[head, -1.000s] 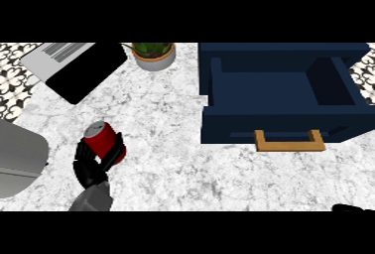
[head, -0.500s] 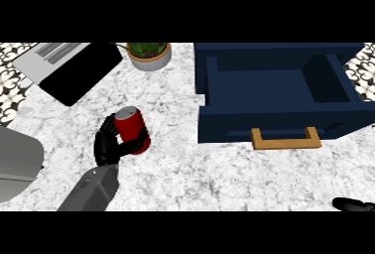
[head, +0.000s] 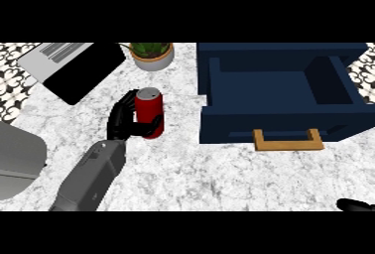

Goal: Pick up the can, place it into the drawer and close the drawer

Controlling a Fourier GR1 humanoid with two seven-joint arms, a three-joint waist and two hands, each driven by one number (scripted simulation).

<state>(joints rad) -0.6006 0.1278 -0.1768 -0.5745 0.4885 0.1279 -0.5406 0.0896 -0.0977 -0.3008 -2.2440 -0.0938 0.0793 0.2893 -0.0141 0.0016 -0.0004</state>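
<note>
- The marble counter (head: 219, 178) carries all items under inspection.
- The navy drawer (head: 282, 96) stands pulled open at the upper right, its cavity showing nothing inside, its wooden handle (head: 288, 140) facing the robot.
- A grey appliance (head: 18, 158) sits at the left edge; a dark flat device (head: 77, 69) lies at the upper left; a potted plant (head: 152, 53) stands near the top, between that device and the drawer.
- The left hand (head: 126, 121) is left of the drawer front, its fingers curled round the red can (head: 148, 111), which stands upright in the grasp.
- The can is outside the drawer, near its left front corner.
- The right hand (head: 356, 204) shows only as a dark sliver at the lower right edge; whether its fingers are open cannot be told.
- Judgement: the carrying step is in hand; placing and closing are not yet done.
- Judgement: the next move calls for travel to the right, over the drawer's front wall with the can high enough to clear it, then lowering into the cavity before release.
</note>
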